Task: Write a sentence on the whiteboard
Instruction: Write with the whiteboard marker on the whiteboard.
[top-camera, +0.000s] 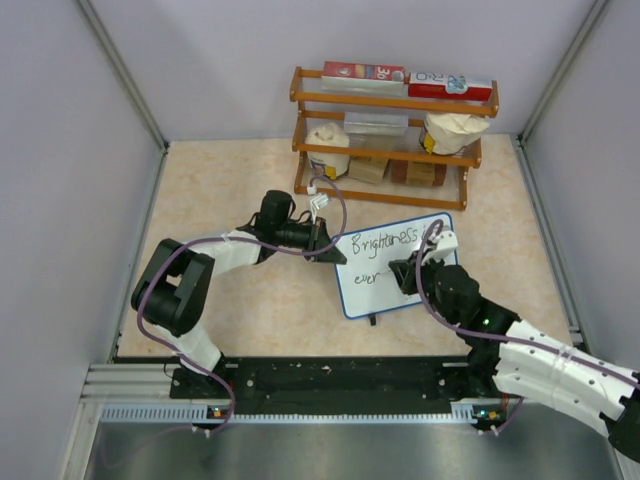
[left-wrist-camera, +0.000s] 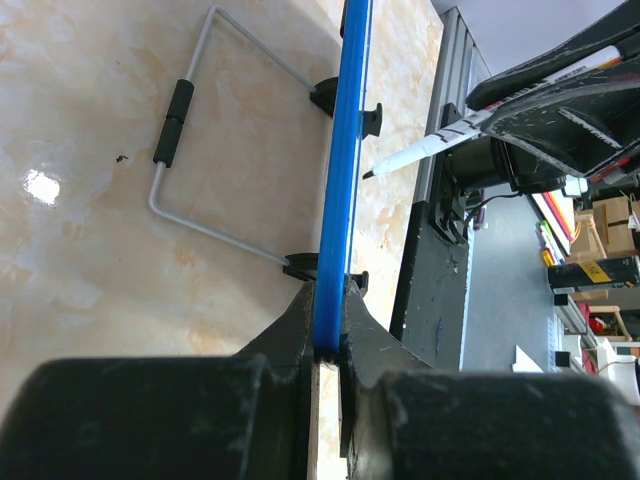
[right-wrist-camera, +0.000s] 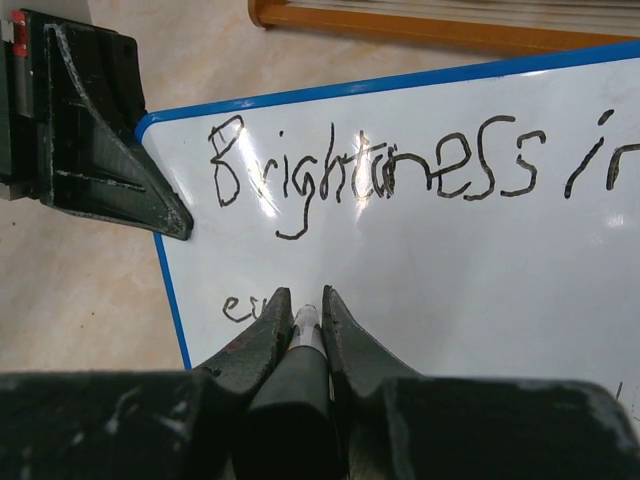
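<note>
Beige tabletop (top-camera: 230, 180): left hand (top-camera: 324, 242) clamps whiteboard (top-camera: 385, 297) edge; right hand (right-wrist-camera: 303, 300) grips marker (left-wrist-camera: 440, 143) at sentence (right-wrist-camera: 370, 175).

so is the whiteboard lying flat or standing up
Standing up: left wrist view shows the whiteboard edge-on with its wire stand swung out behind, and the left gripper clamps its blue rim.

Left claw (left-wrist-camera: 326, 300), right claw (right-wrist-camera: 302, 298) both clenched

1. White-faced rectangular whiteboard (top-camera: 372, 300), thin blue rim.
2. Black handwritten marker sentence (right-wrist-camera: 370, 170) across it.
3. Beige, cream-marbled stone-look table (top-camera: 230, 180).
4. Matt black plastic left hand (left-wrist-camera: 328, 300) and right hand (right-wrist-camera: 305, 298).
5. White-barrelled, black-tipped marker pen (left-wrist-camera: 425, 150).
6. Orange-brown wooden rack (top-camera: 395, 102), red-and-white boxes (top-camera: 362, 72) on top.
</note>
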